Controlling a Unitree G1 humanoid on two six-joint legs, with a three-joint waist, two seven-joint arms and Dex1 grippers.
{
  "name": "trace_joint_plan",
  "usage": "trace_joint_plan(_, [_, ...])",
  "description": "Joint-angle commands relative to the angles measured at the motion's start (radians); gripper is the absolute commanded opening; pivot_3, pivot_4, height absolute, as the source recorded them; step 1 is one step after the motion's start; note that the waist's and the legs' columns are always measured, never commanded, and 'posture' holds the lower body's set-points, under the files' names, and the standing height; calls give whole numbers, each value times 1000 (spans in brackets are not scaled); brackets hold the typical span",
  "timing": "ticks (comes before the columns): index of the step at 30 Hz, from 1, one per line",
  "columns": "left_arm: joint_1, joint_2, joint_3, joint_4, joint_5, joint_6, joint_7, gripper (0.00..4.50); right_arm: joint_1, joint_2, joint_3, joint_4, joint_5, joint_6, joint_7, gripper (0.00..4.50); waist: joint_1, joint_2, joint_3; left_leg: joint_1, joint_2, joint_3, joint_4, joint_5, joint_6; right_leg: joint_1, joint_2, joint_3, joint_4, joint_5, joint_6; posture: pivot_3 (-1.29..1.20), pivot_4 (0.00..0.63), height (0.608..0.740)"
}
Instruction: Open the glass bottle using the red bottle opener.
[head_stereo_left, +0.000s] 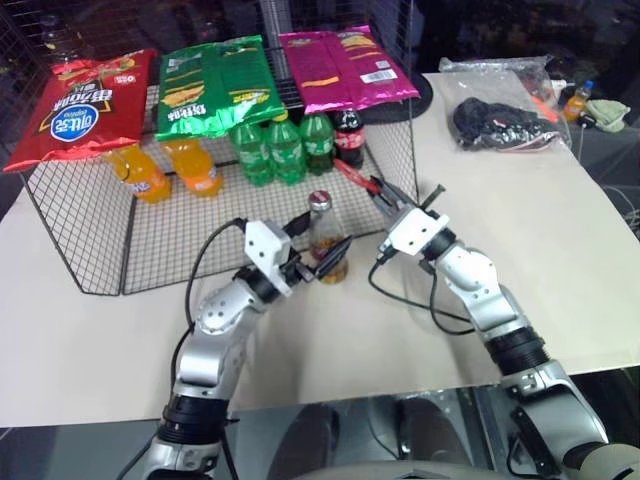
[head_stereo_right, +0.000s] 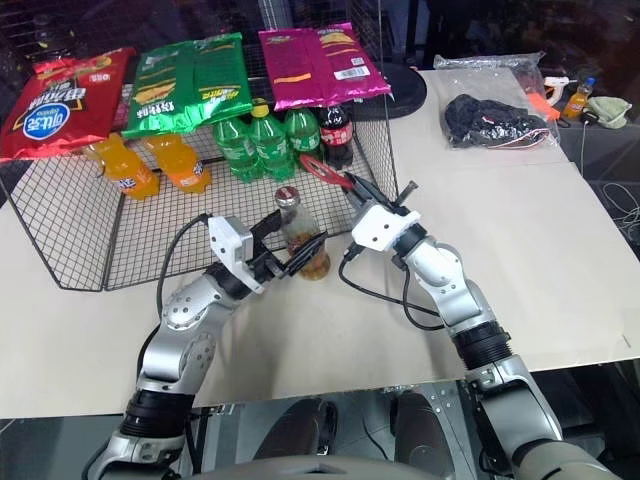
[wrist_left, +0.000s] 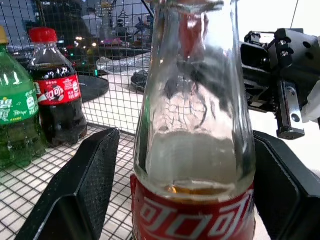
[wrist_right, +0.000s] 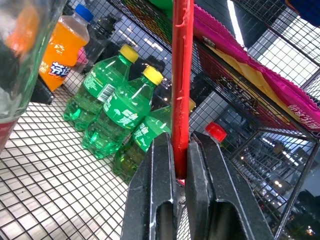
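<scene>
**Ana:** Glass bottle (head_stereo_left: 326, 245) first, from the left eye view: it stands upright on the white table (head_stereo_left: 560, 260), just in front of the wire rack (head_stereo_left: 95, 240), neck pointing straight up, cap (head_stereo_left: 320, 199) still on. The left gripper (head_stereo_left: 312, 262) sits at its lower body, one black finger on each side.

**Ben:** Clamped on it?

**Ana:** No. The fingers are spread, flanking the bottle rather than squeezing it. Whether either one touches the glass I can't say.

**Ben:** And the right eye view?

**Ana:** There the right gripper (head_stereo_right: 352, 187) is pinched tight on the red bottle opener (head_stereo_right: 325, 171). The opener slants from the fingers up and towards the robot's left, and its far end hangs above and just beside the cap, on the rack side. So the cap lies left of and a little below the opener's head.

**Ben:** Left wrist view?

**Ana:** The bottle fills the space between the two black pads (wrist_left: 80, 190), with a gap showing on the left one. The right gripper looms close behind the glass.

**Ben:** Right wrist view?

**Ana:** The opener rises edge-on out of fingers closed hard on its handle; green soda bottles (wrist_right: 117, 115) stand beyond it in the rack.

**Ben:** So the next move?

**Ana:** My guess: the left fingers close to steady the bottle, then the right arm, already nearer the cap, brings the opener's head down and across onto it.
</scene>
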Motion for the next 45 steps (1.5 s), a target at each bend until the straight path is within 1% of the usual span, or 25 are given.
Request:
trace_joint_plan(1, [-12, 7, 21, -62, -21, 1, -3, 3752, -4, 2, -14, -18, 16, -11, -13, 0, 0, 0, 0, 0, 0, 0, 0, 0, 0, 0, 0, 0, 0, 0, 0, 0, 150, 740])
trace_joint_plan(18, [17, 15, 23, -150, -55, 59, -8, 3752, 1, 4, -9, -15, 14, -11, -11, 0, -1, 0, 0, 0, 0, 0, 0, 0, 0, 0, 0, 0, 0, 0, 0, 0, 150, 740])
trace_joint_plan(45, [31, -1, 42, -146, -66, 52, -25, 3752, -1, 4, -6, -9, 15, -13, -4, 0, -3, 0, 0, 0, 0, 1, 1, 0, 0, 0, 0, 1, 1, 0, 0, 0, 150, 740])
